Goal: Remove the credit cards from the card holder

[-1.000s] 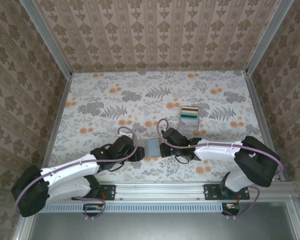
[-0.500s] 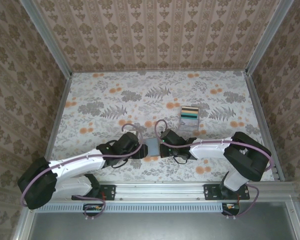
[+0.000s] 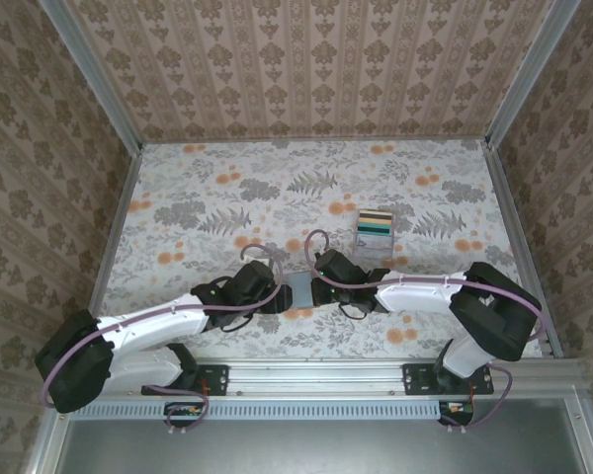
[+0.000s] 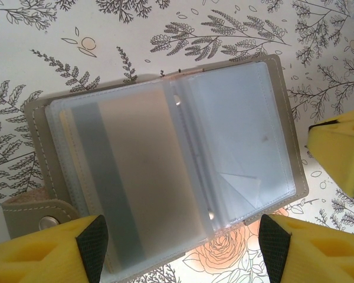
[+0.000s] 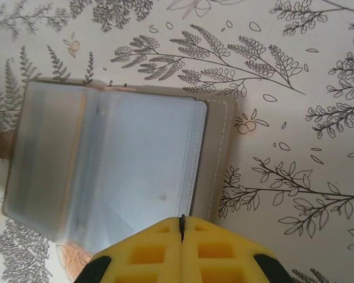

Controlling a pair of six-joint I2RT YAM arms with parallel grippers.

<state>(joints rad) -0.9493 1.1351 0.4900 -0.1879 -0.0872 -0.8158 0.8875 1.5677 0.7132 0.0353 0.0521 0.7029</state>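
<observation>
Left gripper [image 4: 180, 244] stands open, its yellow fingers [image 4: 44, 253] apart at the bottom corners of the left wrist view, either side of the card holder [image 4: 171, 171]. In its own view the right gripper [image 5: 183, 233] is pressed shut, tips at the holder's lower edge.

Grey ferns and orange blooms cover the table [image 3: 178, 197], which is walled by patterned wallpaper [image 3: 306, 69].

From above, both wrists hide much of the holder at lower centre. A frosted sleeve blurs the tan credit card [image 4: 138, 177] in the left panel.

The holder lies open and flat, long axis across the frame, spine running top to bottom, snap tab [image 4: 41, 215] at lower left.
</observation>
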